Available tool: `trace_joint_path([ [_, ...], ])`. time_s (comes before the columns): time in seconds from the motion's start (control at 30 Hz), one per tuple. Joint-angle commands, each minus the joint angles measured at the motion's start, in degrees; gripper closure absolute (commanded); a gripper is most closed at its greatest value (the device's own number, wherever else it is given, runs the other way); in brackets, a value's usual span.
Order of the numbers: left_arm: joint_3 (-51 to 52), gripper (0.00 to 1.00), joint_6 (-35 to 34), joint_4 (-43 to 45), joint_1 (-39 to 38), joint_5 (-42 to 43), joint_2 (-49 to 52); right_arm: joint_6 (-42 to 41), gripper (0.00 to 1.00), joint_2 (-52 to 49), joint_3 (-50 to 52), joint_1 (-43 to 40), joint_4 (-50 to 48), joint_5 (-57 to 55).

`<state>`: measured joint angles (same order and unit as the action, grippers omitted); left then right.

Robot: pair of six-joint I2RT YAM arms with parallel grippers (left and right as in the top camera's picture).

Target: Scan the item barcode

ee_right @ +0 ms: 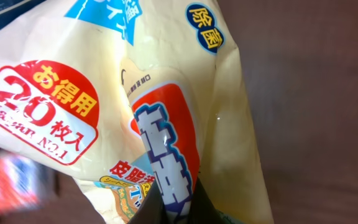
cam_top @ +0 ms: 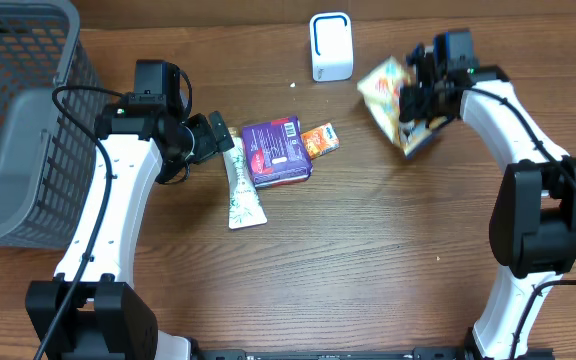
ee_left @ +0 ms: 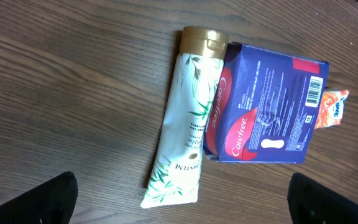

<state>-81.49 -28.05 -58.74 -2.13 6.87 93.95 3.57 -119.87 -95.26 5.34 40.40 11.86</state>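
My right gripper (cam_top: 420, 100) is shut on a pale yellow packet (cam_top: 386, 92) with Japanese print, held off the table at the back right. In the right wrist view the packet (ee_right: 104, 93) fills the frame, and a fold of it is pinched between the dark fingers (ee_right: 207, 211) of that gripper (ee_right: 176, 208). No barcode shows on the packet's visible face. A white scanner (cam_top: 330, 46) stands upright at the back centre, left of the packet. My left gripper (cam_top: 216, 135) stands open over the table, nothing between its fingertips (ee_left: 42, 202).
A white tube with a gold cap (ee_left: 185, 124) lies beside a purple Carefree box (ee_left: 266, 106), whose barcode faces up. A small orange sachet (cam_top: 319, 141) sits against the box's right side. A grey wire basket (cam_top: 18, 110) stands at the far left.
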Motion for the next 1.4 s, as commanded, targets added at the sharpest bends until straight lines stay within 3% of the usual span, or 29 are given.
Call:
trace_joint_path([
  [0.0, -1.0, 0.00, 1.2, 0.1, 0.2, 0.2, 0.5, -8.2, 0.96, 3.1, -6.2, 0.2, -4.7, 2.0],
  [0.17, -1.0, 0.00, 1.2, 0.3, 0.2, 0.2, 0.5, -13.7, 0.96, 2.4, -6.0, 1.9, -18.3, 1.9],
  [0.33, -1.0, 0.00, 1.2, 0.3, 0.2, 0.2, 0.5, -14.1, 0.96, 0.0, -6.0, 5.9, -26.5, 0.6],
  [0.57, -1.0, 0.00, 1.2, 0.3, 0.2, 0.2, 0.5, -14.1, 0.96, -4.6, -6.0, 13.4, -33.4, -16.0],
  [0.8, -1.0, 0.00, 1.2, 0.3, 0.2, 0.2, 0.5, -14.1, 0.96, -8.2, -6.0, 15.6, -35.7, -26.9],
  [1.37, -1.0, 0.00, 1.2, 0.3, 0.2, 0.2, 0.5, -14.2, 0.96, -3.7, -6.1, 14.6, -35.5, -29.0],
])
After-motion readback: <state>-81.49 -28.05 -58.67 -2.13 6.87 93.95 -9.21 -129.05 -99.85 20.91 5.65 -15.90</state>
